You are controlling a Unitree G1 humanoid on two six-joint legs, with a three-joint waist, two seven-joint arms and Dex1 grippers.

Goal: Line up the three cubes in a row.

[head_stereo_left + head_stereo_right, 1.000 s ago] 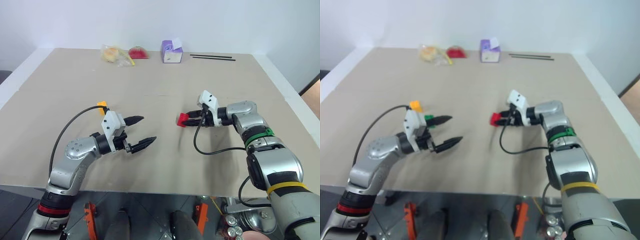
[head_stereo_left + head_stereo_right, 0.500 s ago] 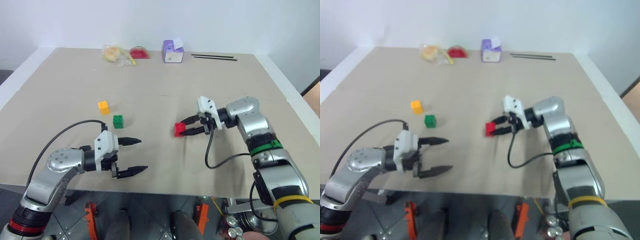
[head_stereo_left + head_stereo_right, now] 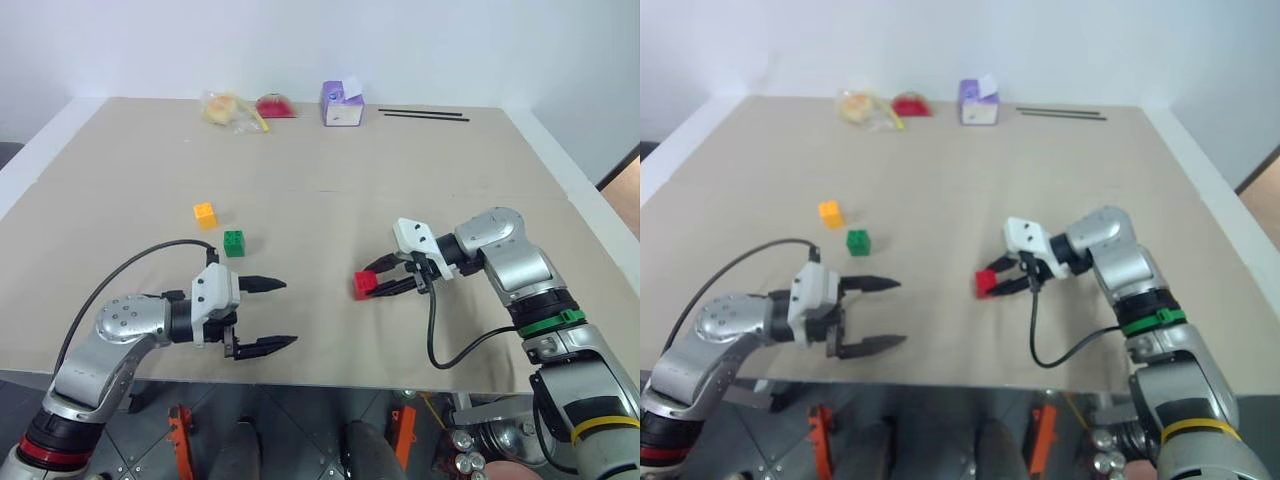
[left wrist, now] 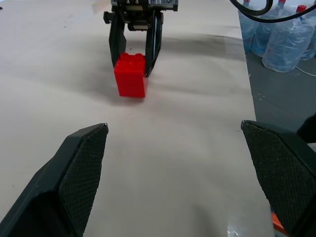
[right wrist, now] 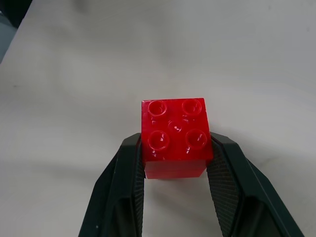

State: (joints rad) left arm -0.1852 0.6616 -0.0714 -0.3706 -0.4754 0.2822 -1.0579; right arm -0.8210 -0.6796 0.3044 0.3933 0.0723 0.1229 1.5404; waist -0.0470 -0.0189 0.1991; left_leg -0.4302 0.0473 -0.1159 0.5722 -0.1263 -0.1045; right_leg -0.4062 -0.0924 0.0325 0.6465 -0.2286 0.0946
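Note:
The red cube (image 3: 364,284) sits at the table's middle front, clamped between the fingers of my right gripper (image 3: 377,284), which reaches in from the right. From the right wrist the red cube (image 5: 175,137) shows studs-up between both black fingers (image 5: 129,168). The yellow-orange cube (image 3: 205,214) and the green cube (image 3: 234,243) rest on the table to the left, close together on a diagonal. My left gripper (image 3: 278,313) hovers open and empty near the front edge, below the green cube, pointing toward the red cube (image 4: 130,74).
At the table's far edge lie a purple-and-white box (image 3: 342,103), a clear bag with yellow contents (image 3: 230,109), a red item (image 3: 275,104) and two thin black rods (image 3: 420,114). Water bottles (image 4: 284,44) stand on the floor beyond the table's front edge, toward the right.
My right gripper carried the red cube toward the front of the table. My left gripper pulled back from the yellow-orange and green cubes, uncovering them, then held still.

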